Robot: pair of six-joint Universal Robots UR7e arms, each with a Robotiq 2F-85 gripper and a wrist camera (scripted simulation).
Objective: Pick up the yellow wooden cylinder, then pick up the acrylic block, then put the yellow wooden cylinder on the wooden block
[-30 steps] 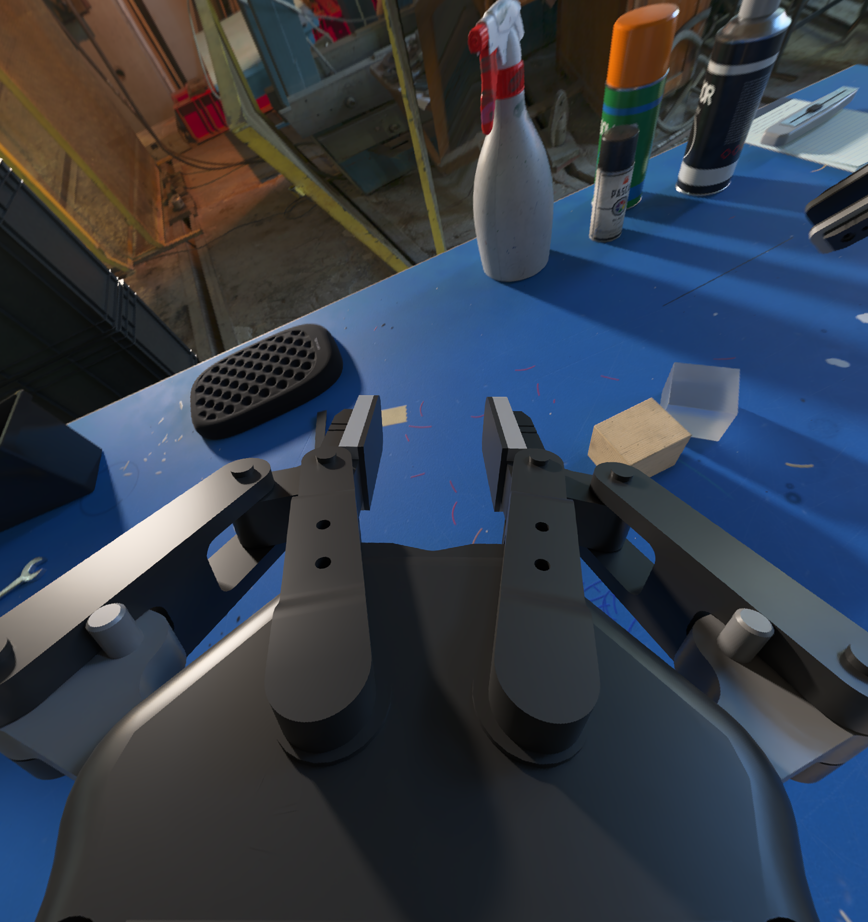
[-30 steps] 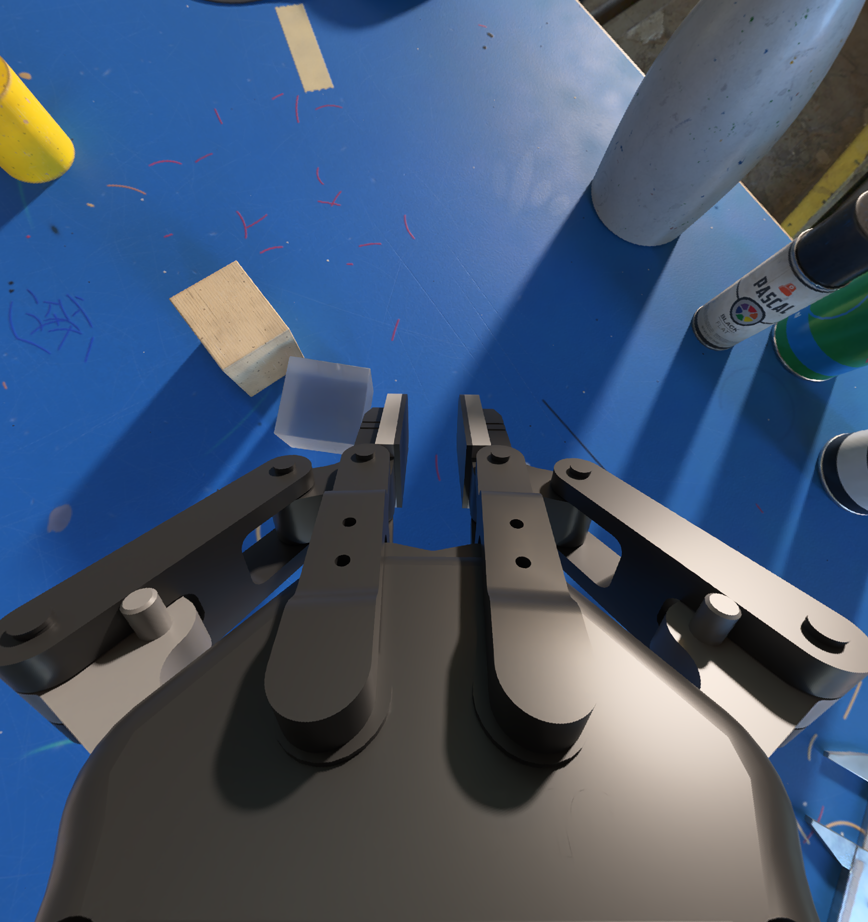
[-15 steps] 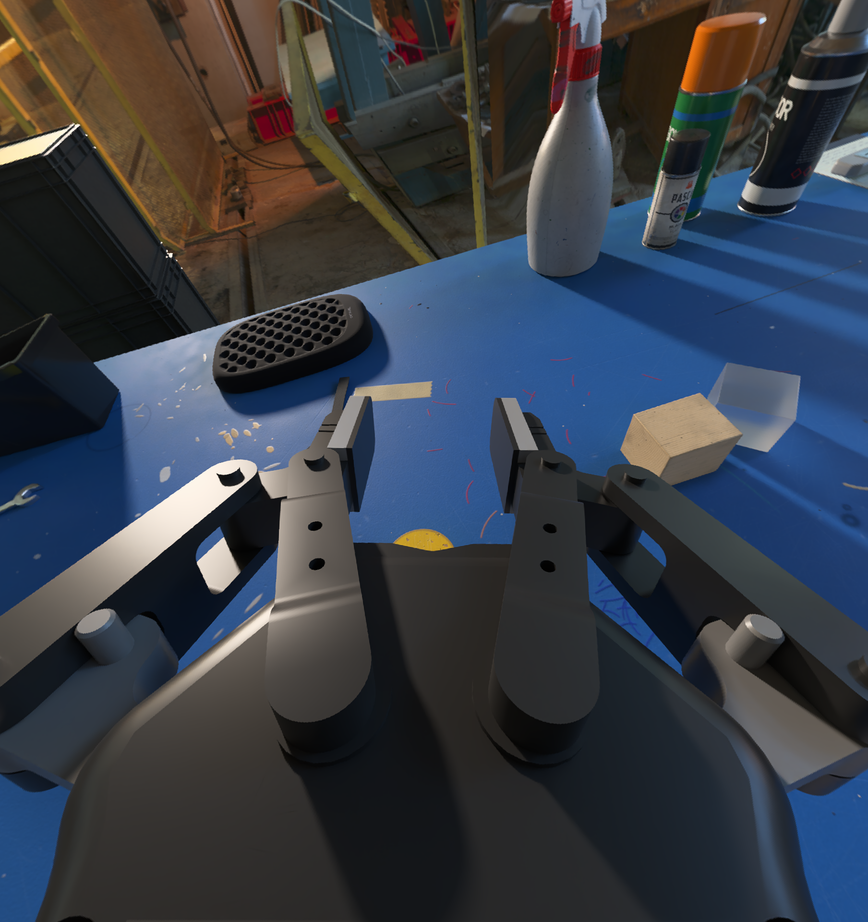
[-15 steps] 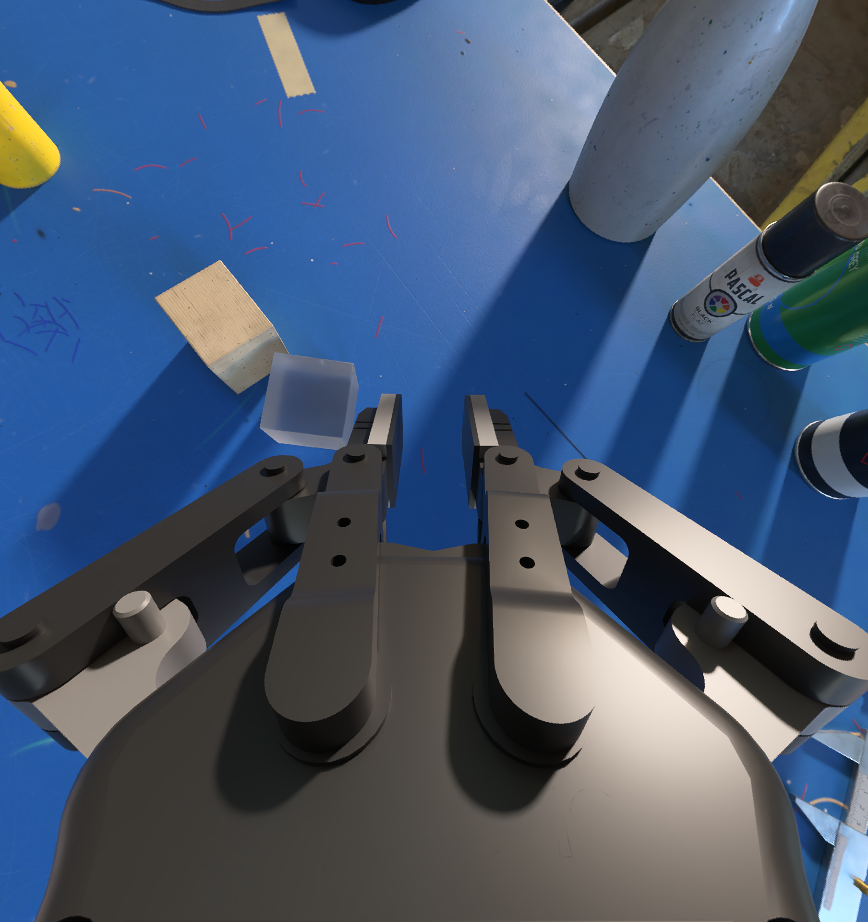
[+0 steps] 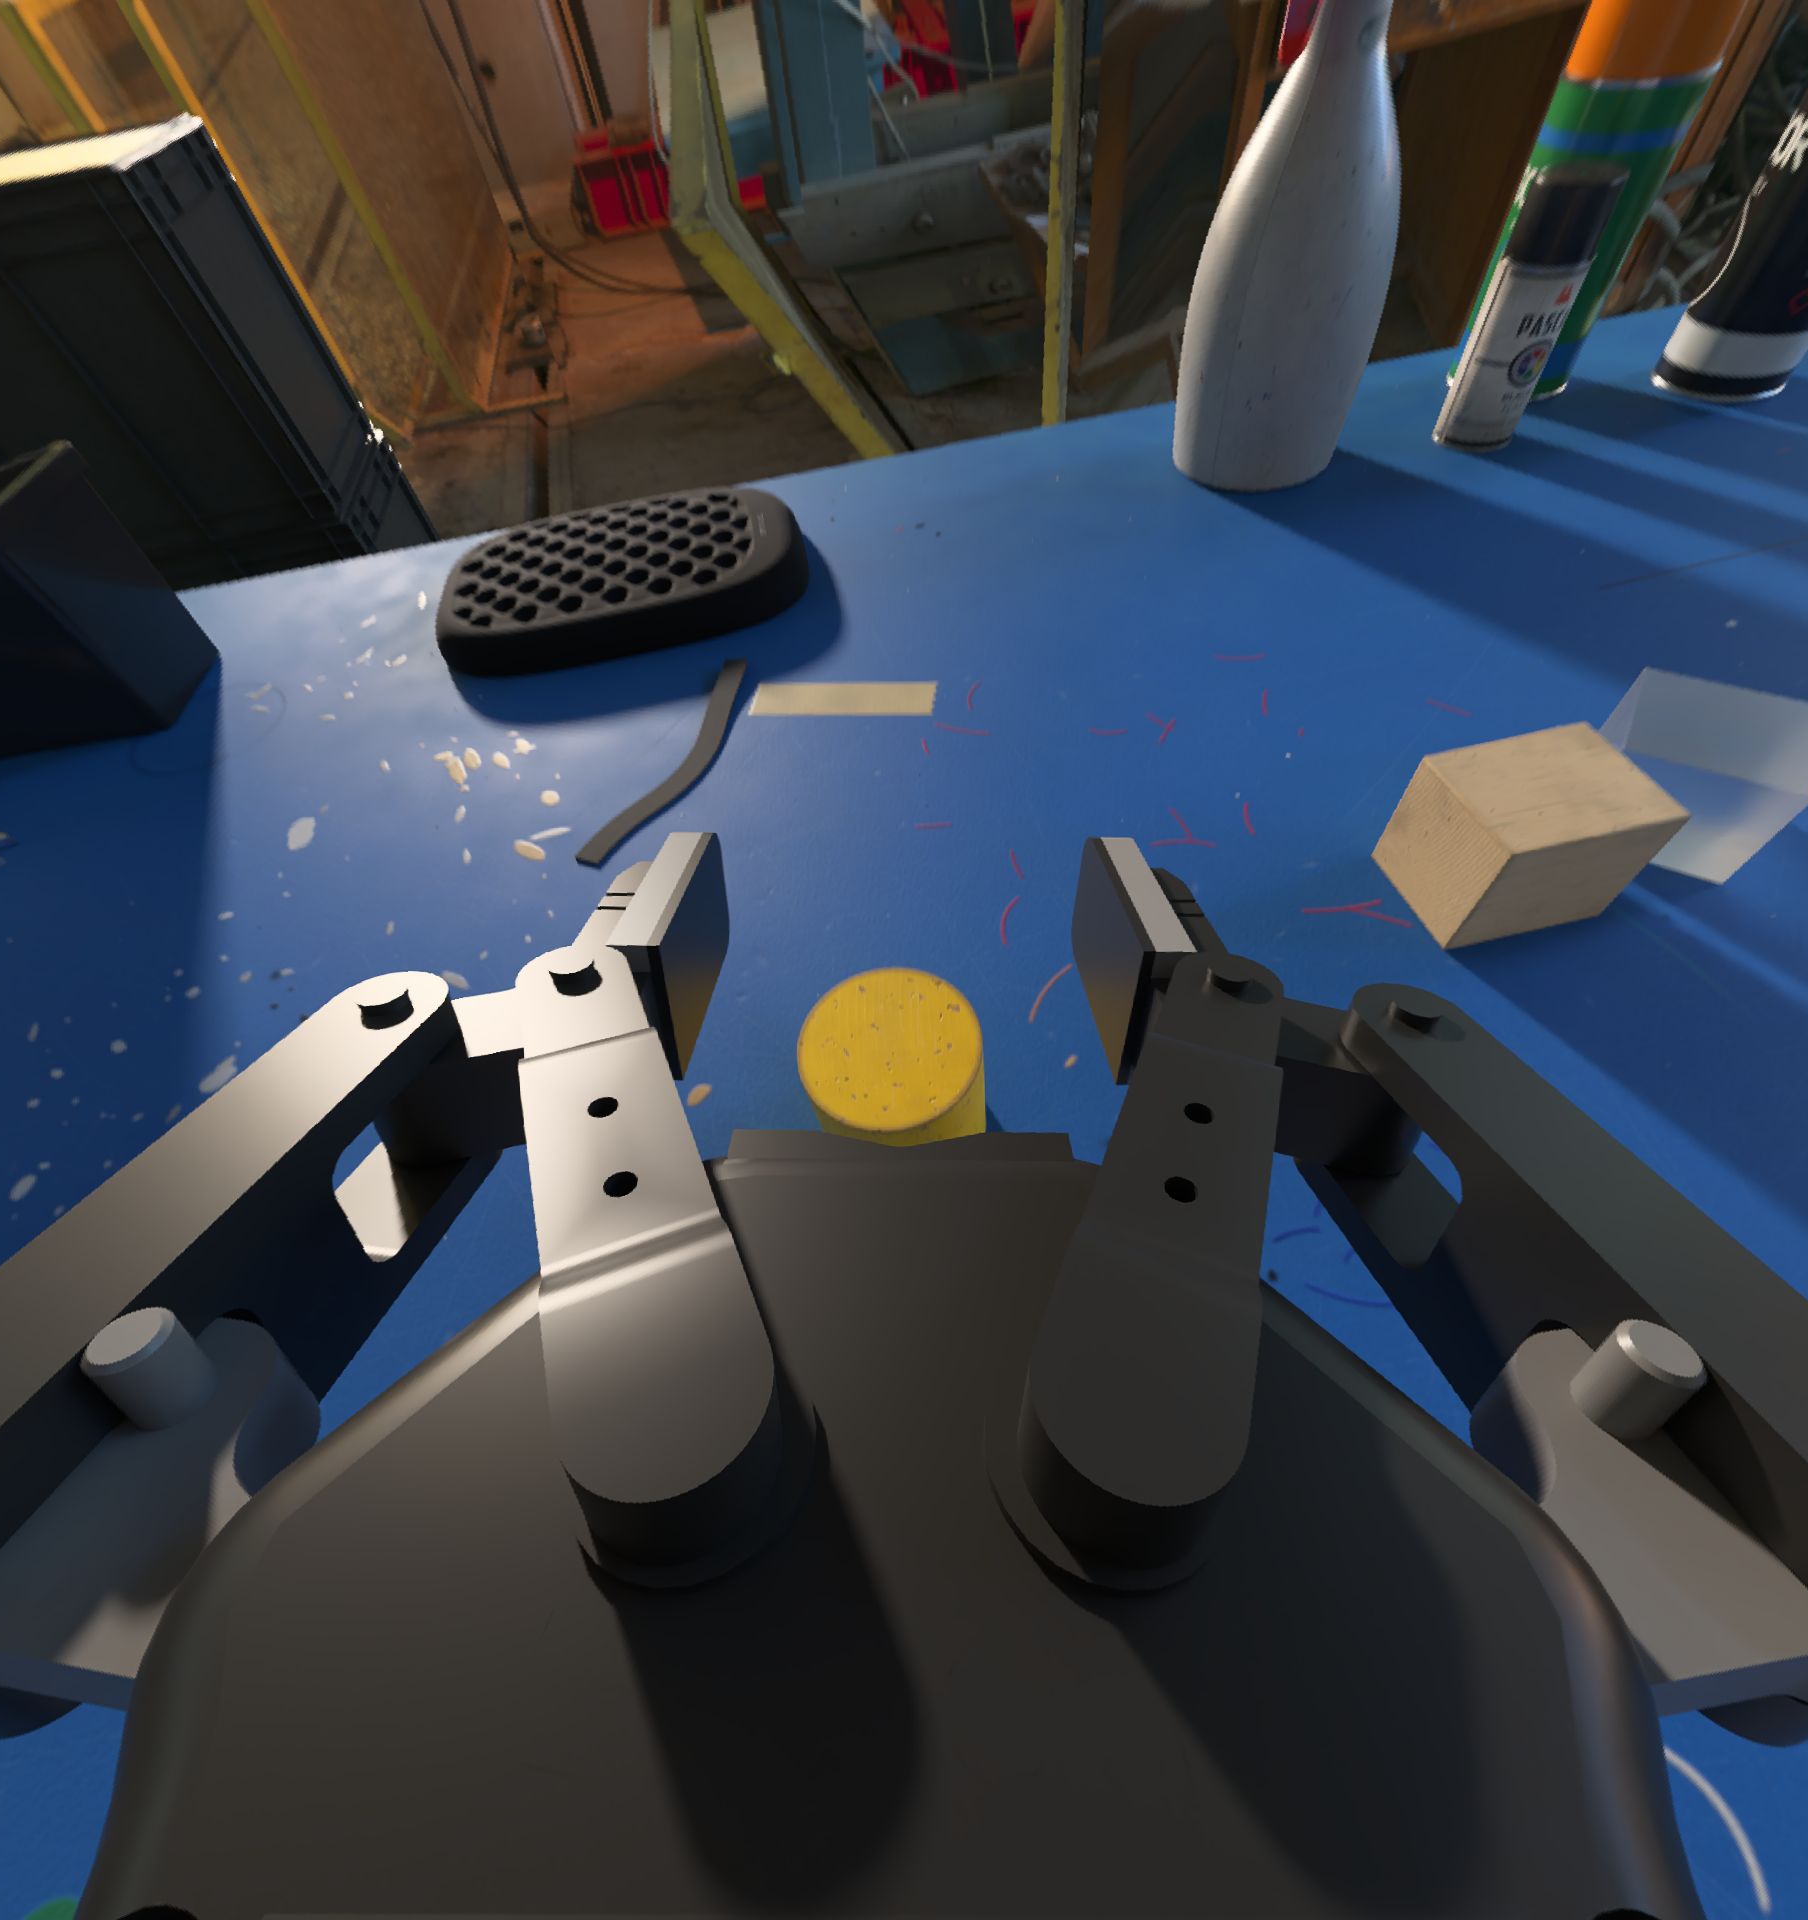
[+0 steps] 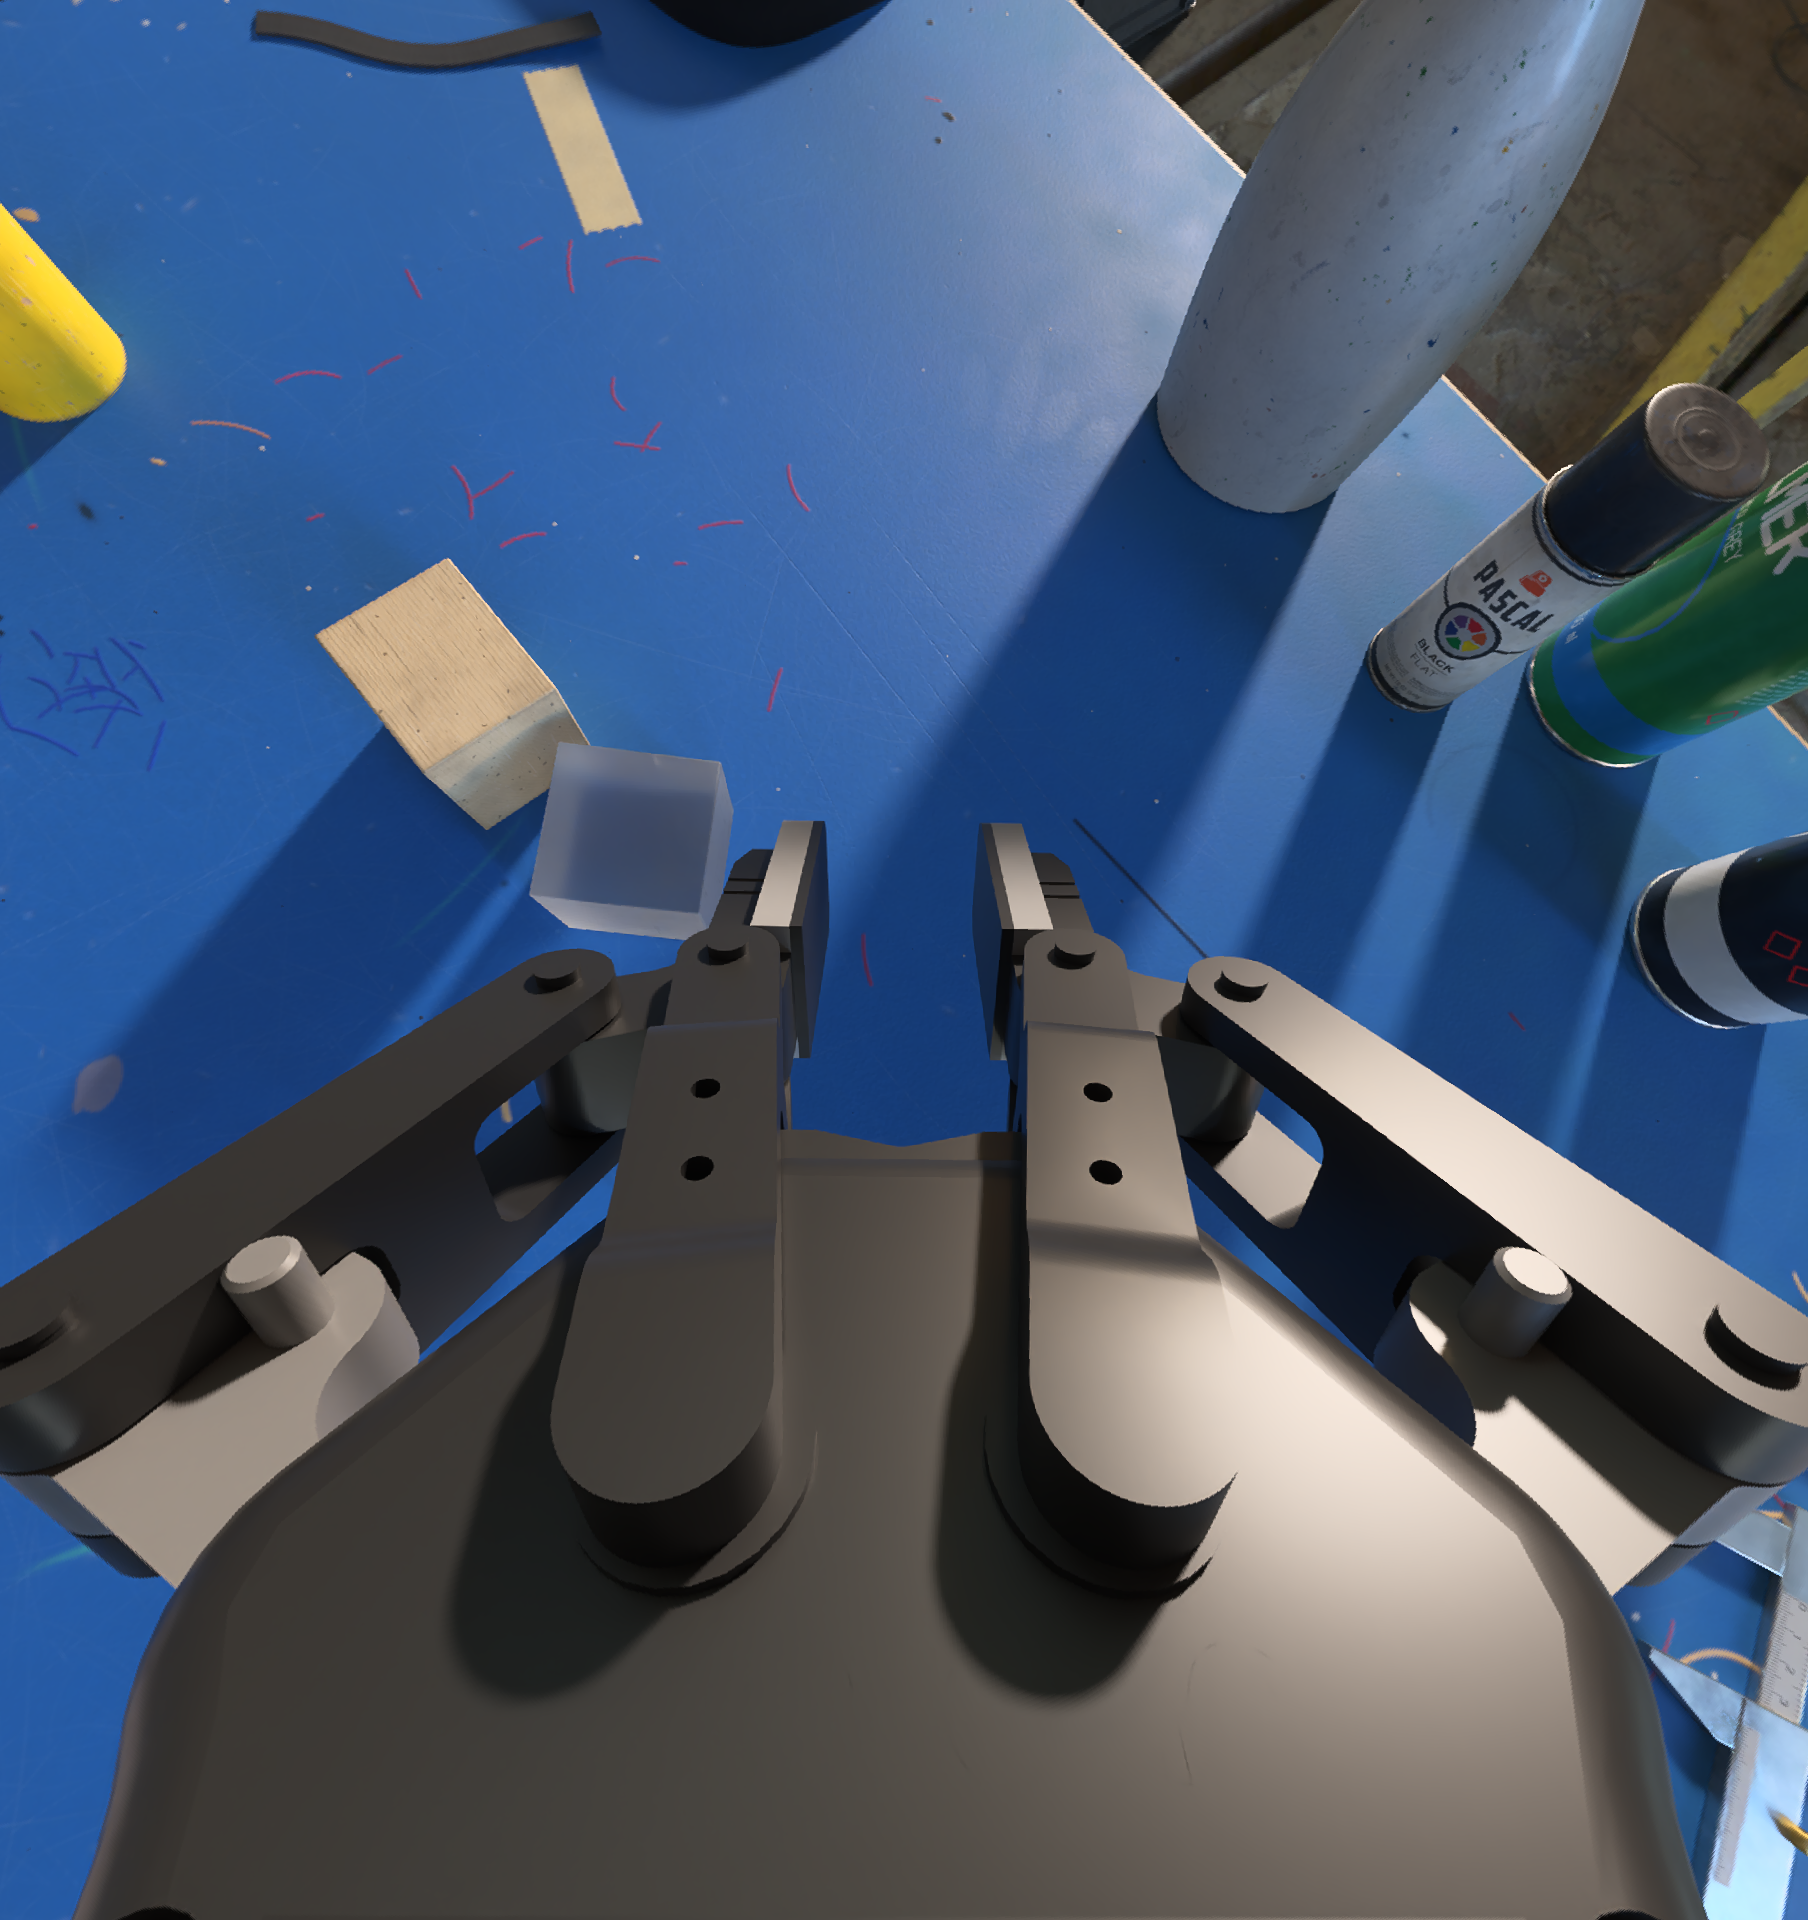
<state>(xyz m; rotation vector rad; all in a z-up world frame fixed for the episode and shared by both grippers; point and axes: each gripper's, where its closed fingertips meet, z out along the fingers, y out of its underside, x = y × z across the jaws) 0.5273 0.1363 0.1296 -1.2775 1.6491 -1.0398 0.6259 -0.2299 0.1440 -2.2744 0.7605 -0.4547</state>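
Note:
The yellow wooden cylinder (image 5: 889,1055) stands upright on the blue table, between and below the open fingers of my left gripper (image 5: 898,914), untouched. It also shows in the right wrist view (image 6: 17,312) at the far left. The wooden block (image 5: 1523,826) lies to the right, and the clear acrylic block (image 5: 1726,764) touches its far side. In the right wrist view the wooden block (image 6: 448,681) and acrylic block (image 6: 630,836) sit just left of my right gripper (image 6: 900,894), which is open and empty, its left finger next to the acrylic block.
A white spray bottle (image 5: 1295,260) and several spray cans (image 5: 1534,301) stand along the far table edge. A black perforated pad (image 5: 619,577), a dark strip (image 5: 671,779) and a tape piece (image 5: 843,698) lie ahead. A black bin (image 5: 58,613) is far left. A metal caliper (image 6: 1773,1704) lies at the lower right.
My left gripper has opened wider and tilted down over the yellow cylinder, which has come into view between its fingers. My right gripper has shifted slightly and stays open beside the acrylic block.

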